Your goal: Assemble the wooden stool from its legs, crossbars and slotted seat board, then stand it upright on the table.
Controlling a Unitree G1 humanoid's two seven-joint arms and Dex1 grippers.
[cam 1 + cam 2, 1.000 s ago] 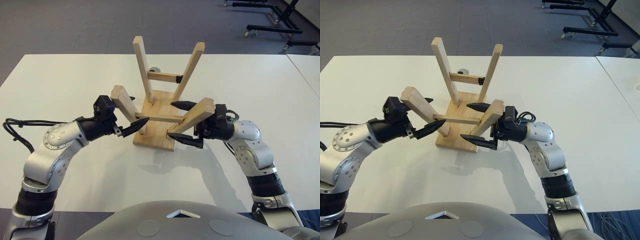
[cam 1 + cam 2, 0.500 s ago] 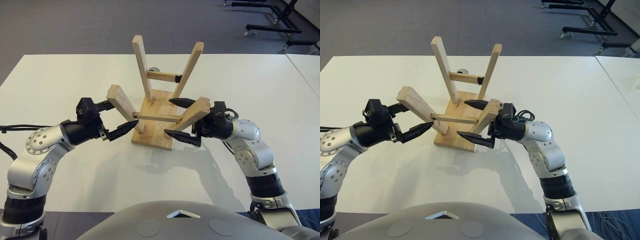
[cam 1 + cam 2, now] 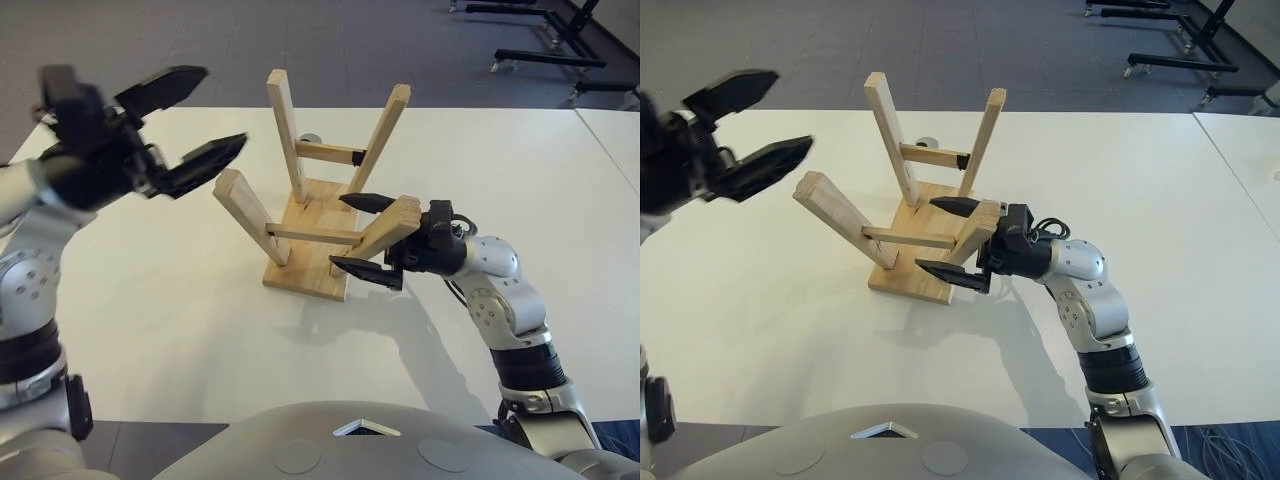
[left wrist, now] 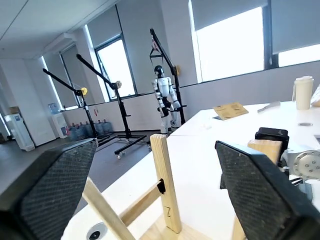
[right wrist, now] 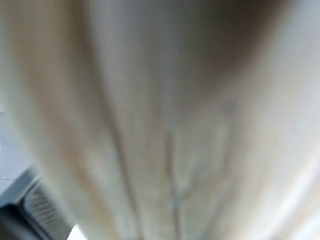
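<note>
My left gripper [image 3: 224, 106] hangs released, far left over the counter [image 3: 150, 300]. My right gripper [image 3: 338, 231], spread, straddles the near right leg [image 3: 392, 226] of the upturned stool [image 3: 303, 268]; contact is hard to make out.

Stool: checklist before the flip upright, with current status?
1. Four legs standing up from the seat board: ok.
2. Far crossbar and near crossbar in place: ok.
3. Stool upright: not ok, it rests seat-down on the table.
4. Right gripper gripping the near right leg: not ok, its fingers straddle the leg, open.
5. Left gripper on the stool: not ok, open, held high and apart from it.
6. Joint tightness: cannot tell.
</note>
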